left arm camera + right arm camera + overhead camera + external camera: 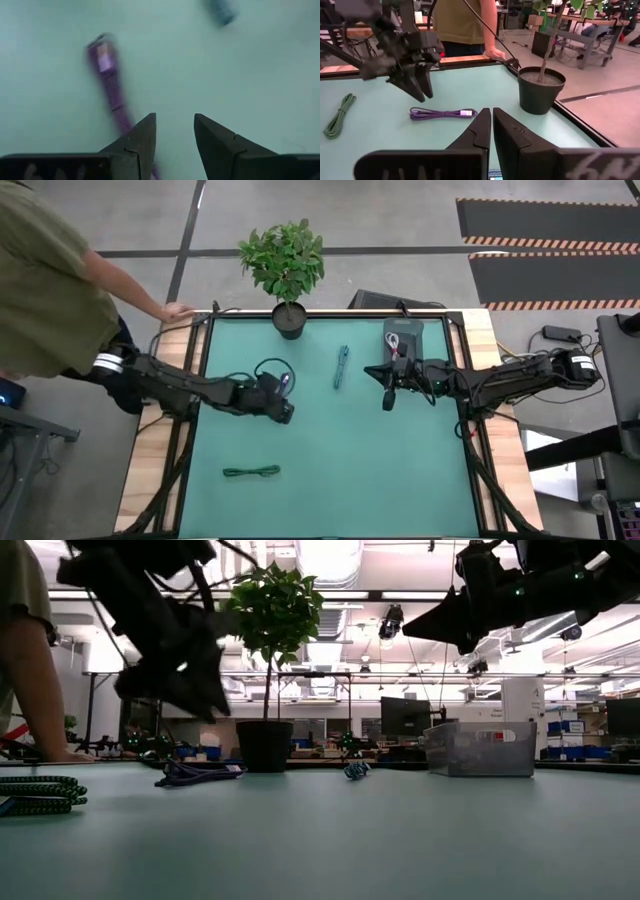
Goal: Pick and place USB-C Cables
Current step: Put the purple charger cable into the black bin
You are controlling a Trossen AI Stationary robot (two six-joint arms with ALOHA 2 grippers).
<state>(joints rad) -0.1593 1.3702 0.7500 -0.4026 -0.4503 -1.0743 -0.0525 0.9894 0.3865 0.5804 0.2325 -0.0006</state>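
The purple cable (442, 113) lies flat on the green mat, in the left wrist view (107, 75) just beyond my left gripper (175, 130). That gripper is open and empty, raised above the mat (185, 690). The teal cable (341, 367) lies at the mat's far middle. The green cable (251, 472) lies near the front left. The white cable with the pink tie (397, 340) lies in the grey bin (410, 328). My right gripper (389, 398) is shut and empty, held high in front of the bin (465, 635).
A potted plant (288, 270) stands at the mat's far edge. A person stands at the table's far left corner with a hand (178, 310) on the table's edge. A looped black wire (274, 366) hangs beside my left arm.
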